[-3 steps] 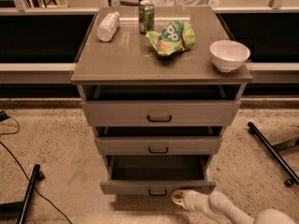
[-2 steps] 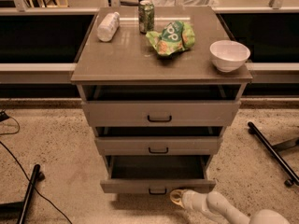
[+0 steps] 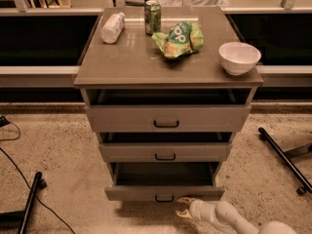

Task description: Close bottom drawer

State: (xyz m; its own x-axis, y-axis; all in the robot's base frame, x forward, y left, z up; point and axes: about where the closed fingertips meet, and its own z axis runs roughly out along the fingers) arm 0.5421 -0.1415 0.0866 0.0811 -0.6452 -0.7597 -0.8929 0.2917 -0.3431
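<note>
Grey-brown bottom drawer [image 3: 139,193], lowermost of three in the cabinet [image 3: 131,57], stands pulled out at the 6 o'clock edge of the view. We note a low flat front, a small black bar handle [image 3: 164,198] at its centre, and a deep, plain, dark box behind it. At 5 o'clock from that handle, just beside the front's lower edge, the gripper [image 3: 183,206] sits with fingers spread, grasping nothing. We cannot tell whether it touches the front.
</note>
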